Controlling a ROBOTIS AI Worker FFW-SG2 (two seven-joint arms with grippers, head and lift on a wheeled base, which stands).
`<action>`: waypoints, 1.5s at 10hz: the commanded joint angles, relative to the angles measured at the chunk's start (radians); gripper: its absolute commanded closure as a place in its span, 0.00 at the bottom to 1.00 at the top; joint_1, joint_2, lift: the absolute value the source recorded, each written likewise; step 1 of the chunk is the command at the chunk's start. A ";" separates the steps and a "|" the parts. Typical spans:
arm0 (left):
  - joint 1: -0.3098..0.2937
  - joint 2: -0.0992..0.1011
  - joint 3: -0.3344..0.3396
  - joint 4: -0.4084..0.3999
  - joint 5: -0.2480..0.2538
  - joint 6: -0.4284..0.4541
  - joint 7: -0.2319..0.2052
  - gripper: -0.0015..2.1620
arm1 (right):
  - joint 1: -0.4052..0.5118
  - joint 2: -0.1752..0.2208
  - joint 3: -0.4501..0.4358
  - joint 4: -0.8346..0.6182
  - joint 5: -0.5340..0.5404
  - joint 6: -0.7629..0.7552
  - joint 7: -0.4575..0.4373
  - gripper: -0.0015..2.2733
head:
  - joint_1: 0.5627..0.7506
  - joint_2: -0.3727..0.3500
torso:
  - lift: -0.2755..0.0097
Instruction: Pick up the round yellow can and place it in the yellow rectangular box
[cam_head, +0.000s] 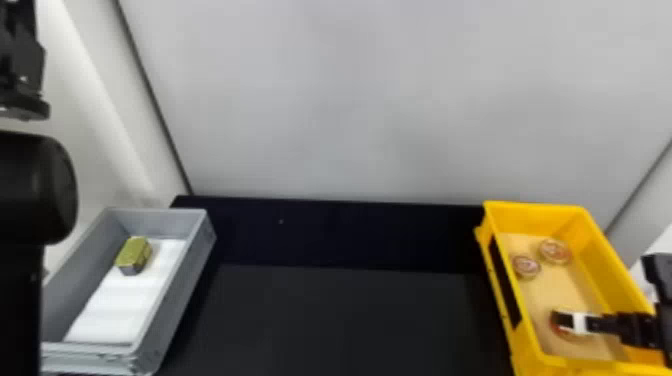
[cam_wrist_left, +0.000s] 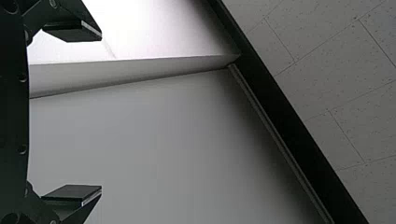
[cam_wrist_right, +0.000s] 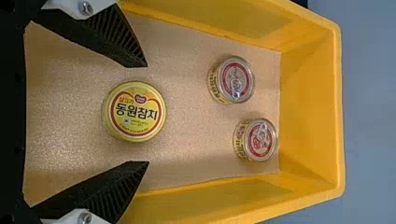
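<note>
Raised at the far left is the black left arm (cam_head: 37, 190). The left gripper (cam_wrist_left: 101, 113), in its own wrist view, has its flat jaws spread wide, released, before a smooth pale wall. Next comes the grey box (cam_head: 172, 280), hard plastic, well away from the right jaws, with a crinkled white sheet (cam_head: 117, 302) as lining and a blocky olive-gold tin (cam_head: 133, 255) at its far end. The bench (cam_head: 340, 320), matt black, spans the middle.

To its right stands the yellow box (cam_head: 612, 250), glossy plastic, lined with speckled tan material. The right gripper (cam_head: 575, 322) is in it; its ridged black jaws are parted and released, one on each side of the yellow can (cam_wrist_right: 135, 112), round and flat-lidded, which sits on the lining between them. Past the jaws' tips are two smaller ring-pull cans (cam_wrist_right: 236, 80), shiny-topped, the left one nearer the jaws.
</note>
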 joint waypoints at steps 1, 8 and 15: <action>0.008 0.000 0.003 0.000 0.000 0.000 0.000 0.06 | -0.002 -0.001 0.021 -0.062 -0.026 -0.001 -0.011 0.00 | 0.53 0.59 | 0.93; 0.080 -0.018 0.051 -0.012 0.003 0.000 0.002 0.06 | -0.103 -0.001 0.103 -0.990 0.092 -0.103 -0.551 0.01 | 0.53 0.59 | 0.93; 0.180 -0.018 0.180 -0.023 0.037 -0.063 0.021 0.06 | -0.358 -0.094 0.291 -1.162 0.246 -0.482 -0.658 0.02 | 0.53 0.59 | 0.93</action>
